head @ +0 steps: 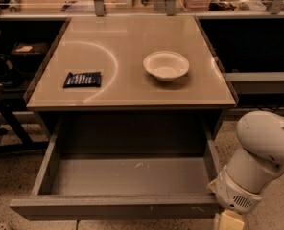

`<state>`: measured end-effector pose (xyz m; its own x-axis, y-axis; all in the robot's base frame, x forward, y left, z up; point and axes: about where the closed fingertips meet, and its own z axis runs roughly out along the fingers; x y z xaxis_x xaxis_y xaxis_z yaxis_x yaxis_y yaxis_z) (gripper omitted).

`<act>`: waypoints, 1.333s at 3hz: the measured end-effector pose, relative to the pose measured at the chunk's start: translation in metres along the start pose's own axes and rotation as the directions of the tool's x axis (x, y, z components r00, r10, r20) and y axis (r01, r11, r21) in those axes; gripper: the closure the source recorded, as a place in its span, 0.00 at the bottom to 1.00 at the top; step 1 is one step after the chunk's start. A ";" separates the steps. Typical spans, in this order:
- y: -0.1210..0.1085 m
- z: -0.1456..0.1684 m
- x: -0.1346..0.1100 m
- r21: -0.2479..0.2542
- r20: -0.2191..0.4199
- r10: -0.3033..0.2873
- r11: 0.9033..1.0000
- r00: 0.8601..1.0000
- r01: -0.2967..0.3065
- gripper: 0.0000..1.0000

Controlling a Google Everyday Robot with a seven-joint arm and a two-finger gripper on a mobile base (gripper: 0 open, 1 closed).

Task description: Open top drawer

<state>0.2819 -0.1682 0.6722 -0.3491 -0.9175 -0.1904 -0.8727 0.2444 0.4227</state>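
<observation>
At the bottom right corner of the view, my end effector (230, 221) sits just beside the right end of the top drawer's front panel, mostly cut off by the lower edge, so I cannot tell whether it is open, closed or gripping anything. My white arm (266, 147) bulges in from the right above it, with the vented wrist section close against the drawer's right front corner. The top drawer (108, 208) stands pulled well out from under the tabletop (132, 35), its deep grey box open to view, with a few small pale marks on its floor right of centre and more along the top edge of the front panel. On the beige tabletop, a white bowl (166, 65) rests upright right of centre, and a dark snack packet (82, 79) lies flat towards the left edge, well apart from the bowl. A pale curved streak crosses the surface between them. A black metal frame (3, 121) stands to the left of the cabinet, on the speckled floor (7, 188)
</observation>
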 end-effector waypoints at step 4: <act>0.021 -0.104 0.054 0.165 0.134 0.131 0.974 0.982 -0.153 0.00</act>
<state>0.2801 -0.2457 0.7631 -0.5034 -0.8269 -0.2506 -0.8532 0.4300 0.2951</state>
